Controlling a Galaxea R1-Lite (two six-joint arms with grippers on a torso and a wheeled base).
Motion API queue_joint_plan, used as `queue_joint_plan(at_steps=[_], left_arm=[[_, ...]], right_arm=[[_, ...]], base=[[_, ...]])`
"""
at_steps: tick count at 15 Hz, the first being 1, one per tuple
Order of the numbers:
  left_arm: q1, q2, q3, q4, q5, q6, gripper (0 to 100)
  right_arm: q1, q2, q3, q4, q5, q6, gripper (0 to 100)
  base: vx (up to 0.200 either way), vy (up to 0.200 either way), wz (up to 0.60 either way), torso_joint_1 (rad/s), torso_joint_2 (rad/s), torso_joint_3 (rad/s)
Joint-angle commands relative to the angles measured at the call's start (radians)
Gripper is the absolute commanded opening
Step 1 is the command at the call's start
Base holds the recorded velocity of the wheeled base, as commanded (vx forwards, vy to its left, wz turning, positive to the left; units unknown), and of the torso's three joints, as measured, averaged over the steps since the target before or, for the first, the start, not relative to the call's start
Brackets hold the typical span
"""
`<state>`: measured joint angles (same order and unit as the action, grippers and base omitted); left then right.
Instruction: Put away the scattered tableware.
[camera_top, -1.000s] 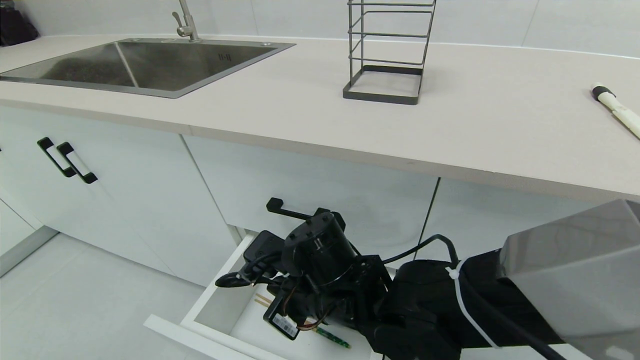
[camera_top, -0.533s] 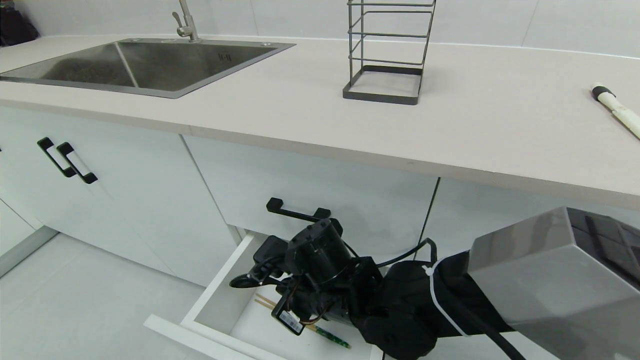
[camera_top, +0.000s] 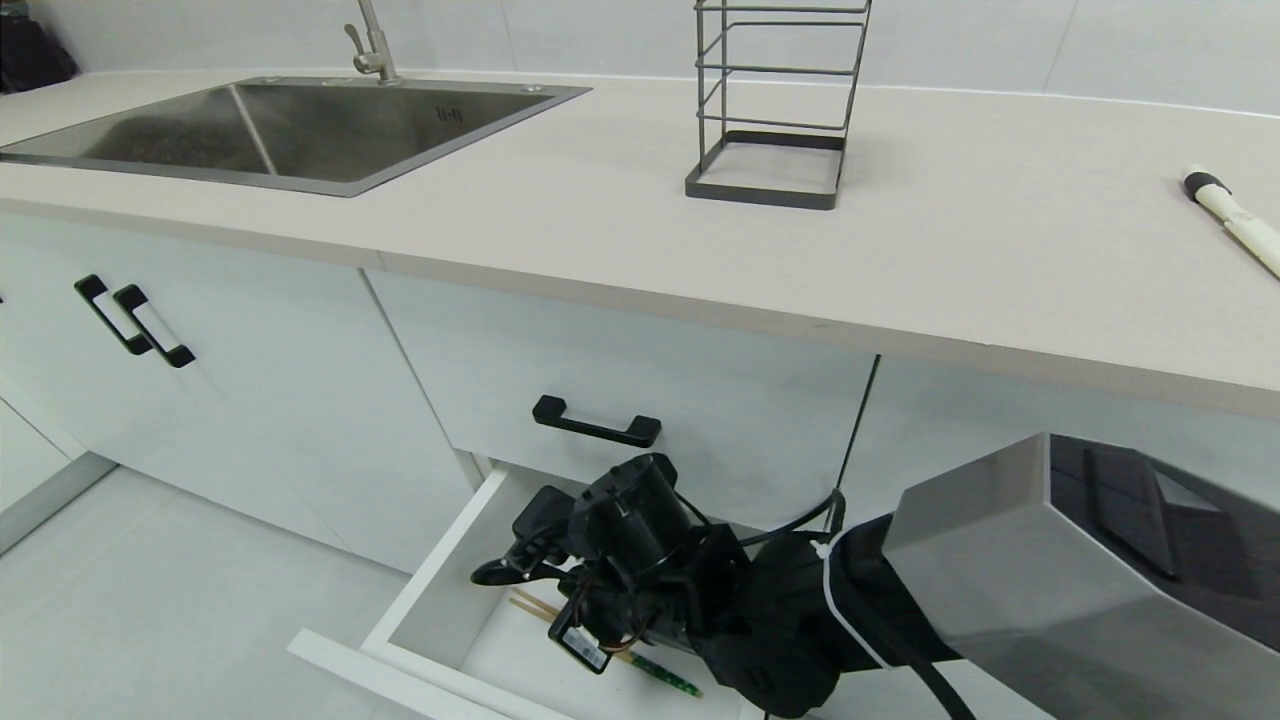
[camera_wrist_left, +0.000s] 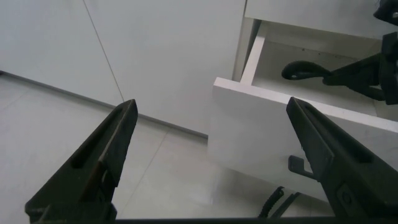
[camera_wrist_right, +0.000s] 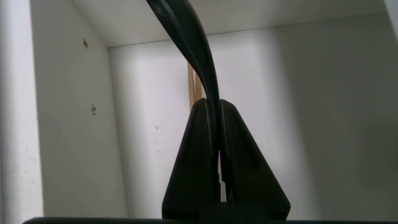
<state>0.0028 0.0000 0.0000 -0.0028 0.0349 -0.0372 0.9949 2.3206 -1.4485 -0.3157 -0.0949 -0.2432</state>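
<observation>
In the head view we see the open drawer (camera_top: 445, 600) at six o'clock, under the counter (camera_top: 600, 230). The right gripper (camera_top: 528, 572) is down inside it, its fingers clamped on a black spoon (camera_top: 492, 573) whose bowl sticks out toward nine o'clock, above the drawer floor. Beneath the gripper lie wooden chopsticks (camera_top: 528, 604), and toward four o'clock from them a green-handled piece (camera_top: 662, 679), perhaps another utensil; we cannot make it out. On the counter, a wire rack (camera_top: 762, 197) stands at twelve o'clock, the sink (camera_top: 380, 120) sits at ten o'clock, and a white-handled utensil (camera_top: 1240, 222) lies at two o'clock.

In the left wrist view, the left gripper (camera_wrist_left: 210, 106) hangs with its fingers spread wide and nothing between them, outside the drawer (camera_wrist_left: 249, 118) and above the floor. Inside the drawer we see the spoon (camera_wrist_left: 301, 68) held by the right gripper (camera_wrist_left: 360, 68).

In the right wrist view, the right gripper (camera_wrist_right: 219, 124) pinches the spoon (camera_wrist_right: 186, 31) by its handle. The chopsticks (camera_wrist_right: 194, 87) lie on the white drawer (camera_wrist_right: 311, 93) floor just behind it.
</observation>
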Motion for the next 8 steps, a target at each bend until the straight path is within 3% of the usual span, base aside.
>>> queue_joint_plan(at_steps=[1,8], left_arm=[[0.000,0.000,0.000,0.000,0.000,-0.001,100],[0.000,0.000,0.000,0.000,0.000,0.000,100]], right_arm=[[0.001,0.039,-0.020,0.001,0.001,-0.001,0],[-0.009,0.121,-0.078,0.007,0.000,-0.002,0]], base=[[0.000,0.000,0.00,0.000,0.00,0.000],[0.000,0.000,0.00,0.000,0.00,0.000]])
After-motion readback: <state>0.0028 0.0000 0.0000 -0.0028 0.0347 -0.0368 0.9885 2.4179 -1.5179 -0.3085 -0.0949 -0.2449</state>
